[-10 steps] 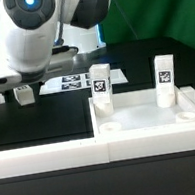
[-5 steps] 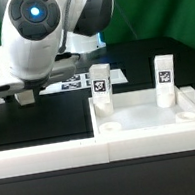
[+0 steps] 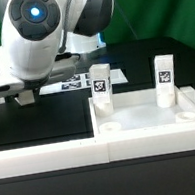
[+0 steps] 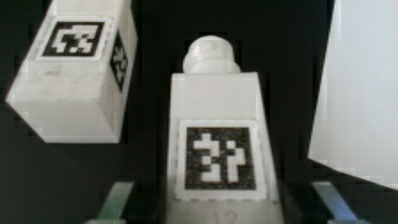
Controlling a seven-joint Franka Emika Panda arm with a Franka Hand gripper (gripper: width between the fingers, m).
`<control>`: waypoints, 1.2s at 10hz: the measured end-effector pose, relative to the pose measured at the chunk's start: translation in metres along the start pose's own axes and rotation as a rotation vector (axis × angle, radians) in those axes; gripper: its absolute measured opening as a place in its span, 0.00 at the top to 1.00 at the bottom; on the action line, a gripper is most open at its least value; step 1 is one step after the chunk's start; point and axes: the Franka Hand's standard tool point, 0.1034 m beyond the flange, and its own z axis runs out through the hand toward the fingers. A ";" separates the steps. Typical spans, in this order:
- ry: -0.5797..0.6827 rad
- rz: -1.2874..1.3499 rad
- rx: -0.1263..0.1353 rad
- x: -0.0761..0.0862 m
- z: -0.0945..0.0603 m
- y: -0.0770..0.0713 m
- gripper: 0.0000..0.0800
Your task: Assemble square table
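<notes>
- Arm (image 3: pixel 36 39) has dropped since a second ago. It now partly covers the spot where two small loose legs lay in the open. Little change over the last half second.
- Table top (image 3: pixel 149 120) unmoved: flat on the worktop (image 3: pixel 48 118), toward the exterior view's right.
- Two legs stand upright at its far corners, left standing leg (image 3: pixel 102 88) and right standing leg (image 3: pixel 164 78). The two near corner sockets look empty.
- Marker board (image 3: pixel 78 82) lies behind, partly hidden by the arm.
- Wrist view: claw (image 4: pixel 222 205) is closed on the loose leg (image 4: pixel 217 130), one finger on each long side. Leg gripped.
- The loose leg lies flat, tag up, with its peg (image 4: pixel 212 52) pointing away from the claw.
- Neighbour leg (image 4: pixel 75 75) lies just beside it, not touching, slightly skewed.

Step in hand, as I judge it: picking up the third leg.

Doing it well:
- Close evenly on the two long flat faces, so neither finger arrives first and nudges the leg sideways.
- The grip sits toward the end away from the peg. That leaves the peg free for the socket but invites swivel, so squeeze firmly before lifting.
- The finger on the neighbour leg's side has little room. Keep it from brushing that leg, which could skid off.
- Lift straight up and clear both the neighbour leg and the table top's rim before travelling.
- The leg lies flat, so it must be turned peg-down before it meets an empty near socket.
</notes>
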 end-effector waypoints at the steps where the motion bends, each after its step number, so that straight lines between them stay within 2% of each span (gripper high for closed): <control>1: 0.000 0.000 0.000 0.000 0.000 0.000 0.64; 3: 0.000 0.000 0.000 0.000 0.000 0.000 0.64; 4: -0.013 -0.003 0.003 -0.003 -0.006 -0.002 0.64; 7: -0.024 0.000 0.006 -0.025 -0.093 -0.016 0.64; 8: -0.007 -0.013 -0.014 -0.030 -0.110 -0.013 0.64; 9: -0.015 -0.026 -0.028 -0.032 -0.109 -0.009 0.64; 11: 0.108 -0.024 -0.041 -0.022 -0.115 -0.004 0.64; 12: 0.149 -0.024 -0.042 -0.025 -0.115 -0.004 0.64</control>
